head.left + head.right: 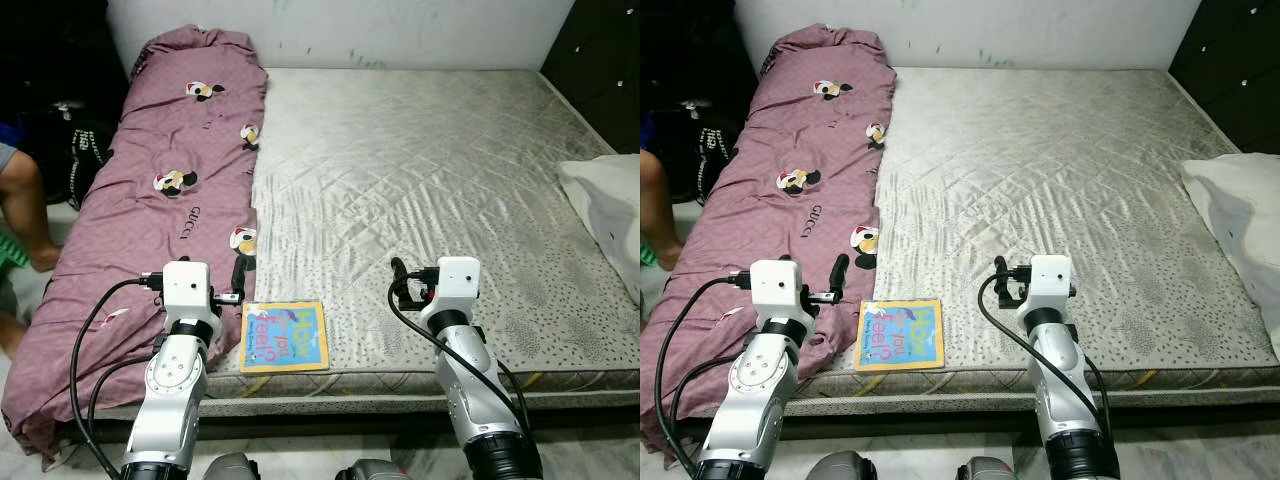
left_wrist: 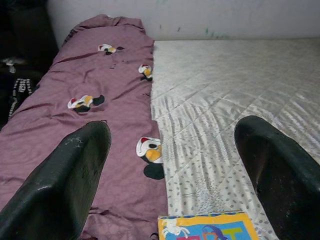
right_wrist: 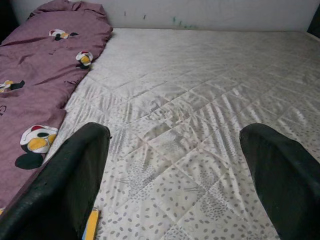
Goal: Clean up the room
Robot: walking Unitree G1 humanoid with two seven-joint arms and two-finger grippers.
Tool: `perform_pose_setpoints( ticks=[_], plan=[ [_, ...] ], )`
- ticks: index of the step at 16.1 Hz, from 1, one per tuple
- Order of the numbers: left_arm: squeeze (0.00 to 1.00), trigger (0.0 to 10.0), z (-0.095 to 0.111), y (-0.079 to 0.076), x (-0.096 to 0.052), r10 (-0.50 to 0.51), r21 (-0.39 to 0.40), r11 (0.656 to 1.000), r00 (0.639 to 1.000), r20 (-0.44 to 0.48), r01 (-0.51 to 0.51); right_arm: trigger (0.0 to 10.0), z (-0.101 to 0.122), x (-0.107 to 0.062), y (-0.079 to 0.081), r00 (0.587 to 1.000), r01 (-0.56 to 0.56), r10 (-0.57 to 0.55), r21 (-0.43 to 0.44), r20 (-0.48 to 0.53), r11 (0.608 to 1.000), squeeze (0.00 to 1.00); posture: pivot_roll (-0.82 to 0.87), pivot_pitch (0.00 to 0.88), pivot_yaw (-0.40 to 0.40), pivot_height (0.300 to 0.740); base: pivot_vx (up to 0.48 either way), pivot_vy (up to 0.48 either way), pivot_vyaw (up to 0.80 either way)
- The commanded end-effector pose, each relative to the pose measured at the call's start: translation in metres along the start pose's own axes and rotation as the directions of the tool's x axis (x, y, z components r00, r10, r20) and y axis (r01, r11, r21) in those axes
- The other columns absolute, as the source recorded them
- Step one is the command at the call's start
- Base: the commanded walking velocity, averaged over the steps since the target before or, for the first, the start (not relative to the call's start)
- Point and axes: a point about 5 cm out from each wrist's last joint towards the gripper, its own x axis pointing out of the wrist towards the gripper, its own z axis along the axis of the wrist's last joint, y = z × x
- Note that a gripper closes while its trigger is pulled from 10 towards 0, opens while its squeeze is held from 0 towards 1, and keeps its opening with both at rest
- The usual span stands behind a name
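Picture book [image 1: 285,337] lies flat at the mattress [image 1: 420,170] front edge, beside the purple blanket [image 1: 170,190]. Left hand [image 2: 170,170] and right hand [image 3: 175,175] hover spread, empty. Person [image 1: 25,210] cut off at frame edge.

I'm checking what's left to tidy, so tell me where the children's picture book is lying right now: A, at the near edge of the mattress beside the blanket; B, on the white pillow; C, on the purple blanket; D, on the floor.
A: the picture book lies flat on the bare mattress at its near edge, just beside the purple blanket, close to the open left gripper.
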Motion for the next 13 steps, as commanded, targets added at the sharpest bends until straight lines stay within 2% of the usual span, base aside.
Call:
perform_pose_setpoints(
  ticks=[1,2,5,8,11,13],
  plan=[
    [0.0,10.0,0.0029,-0.0029,0.0019,-0.015,-0.006,1.0,1.0,0.004,0.015,10.0,0.0071,0.0022,0.0007,1.0,0.003,-0.003,0.003,0.021,1.0,0.0,-0.01,0.051,-0.005,0.74,0.0,0.0,-0.66],
    [0.0,10.0,0.0038,-0.0037,0.0015,-0.018,-0.027,0.999,1.0,0.007,0.018,10.0,0.0072,0.002,0.0008,1.0,0.002,-0.002,0.002,0.022,1.0,0.0,-0.01,0.051,-0.005,0.74,0.0,0.0,-0.8],
    [0.0,10.0,0.0015,-0.0022,-0.0019,-0.021,-0.01,1.0,1.0,-0.006,0.021,10.0,0.0063,0.0014,-0.0002,1.0,0.004,-0.004,0.005,0.016,1.0,0.0,-0.01,0.055,-0.008,0.74,0.0,0.0,-0.8],
    [0.0,10.0,-0.0007,-0.0015,-0.0004,-0.022,-0.038,0.999,0.999,-0.023,0.021,10.0,0.0043,0.0009,0.0,1.0,-0.004,0.004,0.007,0.012,1.0,0.0,-0.01,0.056,-0.007,0.74,0.0,0.0,-0.8],
    [0.0,10.0,0.0008,-0.001,0.0013,-0.007,-0.034,0.999,1.0,-0.021,0.007,10.0,0.0052,0.0013,0.0003,1.0,-0.009,0.009,0.006,0.013,1.0,0.0,-0.02,0.062,-0.008,0.74,0.0,0.0,-0.54],
    [0.0,10.0,-0.0015,0.0017,-0.0004,0.014,-0.039,0.999,0.999,-0.033,-0.016,10.0,0.0051,0.0012,0.0002,1.0,-0.01,0.01,0.005,0.011,1.0,0.0,-0.02,0.067,-0.01,0.74,0.0,0.0,0.0]
  ],
)
